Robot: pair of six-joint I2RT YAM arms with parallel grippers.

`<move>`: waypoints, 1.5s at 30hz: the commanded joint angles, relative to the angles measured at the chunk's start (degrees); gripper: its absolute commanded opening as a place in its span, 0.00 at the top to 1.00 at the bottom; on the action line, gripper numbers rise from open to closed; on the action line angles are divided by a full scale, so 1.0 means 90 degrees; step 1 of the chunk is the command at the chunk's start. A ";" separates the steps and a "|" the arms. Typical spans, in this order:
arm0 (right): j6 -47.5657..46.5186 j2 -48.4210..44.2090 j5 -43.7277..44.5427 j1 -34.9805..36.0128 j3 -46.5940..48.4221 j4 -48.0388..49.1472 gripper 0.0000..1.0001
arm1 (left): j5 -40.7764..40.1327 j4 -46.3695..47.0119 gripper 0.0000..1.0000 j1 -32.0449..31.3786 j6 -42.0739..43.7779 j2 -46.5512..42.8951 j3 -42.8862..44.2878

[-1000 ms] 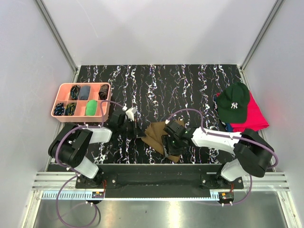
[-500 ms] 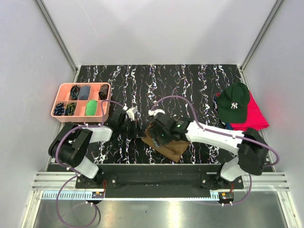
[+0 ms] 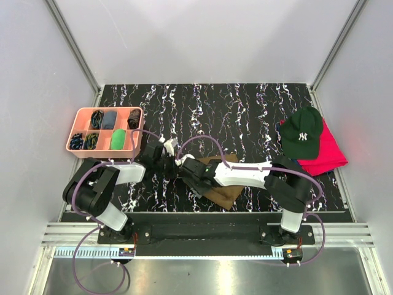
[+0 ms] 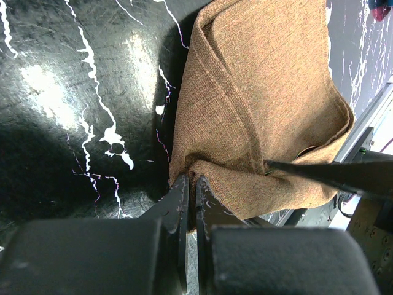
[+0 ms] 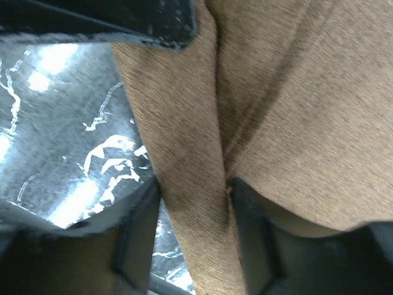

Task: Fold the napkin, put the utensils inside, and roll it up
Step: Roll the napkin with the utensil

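The olive-brown napkin (image 3: 225, 192) lies folded near the table's front middle, mostly under my right arm. My left gripper (image 3: 175, 167) is at its left corner, and in the left wrist view the gripper (image 4: 191, 179) is shut on that corner of the napkin (image 4: 264, 104). My right gripper (image 3: 186, 171) has reached across the cloth, close to the left one. In the right wrist view its jaws (image 5: 195, 184) stand open astride a raised fold of napkin (image 5: 184, 141). One finger (image 5: 258, 239) touches the fold. The utensils are out of view.
A pink compartment tray (image 3: 73, 149) with small items stands at the left. A dark green cap (image 3: 302, 135) lies on a red cloth (image 3: 330, 155) at the right edge. The table's front rail runs just in front of the napkin's near edge.
My right arm has swung left across the napkin, from its right half to its left corner beside the left gripper. The left gripper has held still on the corner.
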 commanded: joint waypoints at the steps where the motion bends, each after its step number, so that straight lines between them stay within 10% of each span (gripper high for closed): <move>1: -0.0169 0.0169 -0.0157 -0.0003 -0.0030 0.0377 0.49 | -0.0092 -0.0514 1.00 -0.0003 0.0217 0.0130 0.0021; 5: -0.0013 0.0258 -0.0644 -0.0130 -0.0304 0.0532 0.63 | -0.0082 -0.0397 0.97 -0.0003 0.0158 -0.0075 -0.0066; 17: 0.0114 -0.0123 -0.2891 -0.0716 -0.1222 0.1490 0.71 | -0.1068 -0.0631 0.36 0.0065 -0.0144 -0.1764 -0.0642; 31: -0.0140 0.0267 -0.5196 -0.1331 -0.1525 0.2379 0.75 | -0.0727 0.0745 0.27 0.0114 -0.0154 -0.2674 -0.1834; 41: -0.0208 0.0482 -0.5490 -0.1565 -0.1525 0.2525 0.75 | -0.0093 0.1976 0.56 0.0143 -0.0262 -0.1492 -0.1912; 45: -0.0228 0.0541 -0.5646 -0.1770 -0.1535 0.2574 0.75 | -0.0014 0.1869 0.54 0.0143 -0.0252 -0.1491 -0.2039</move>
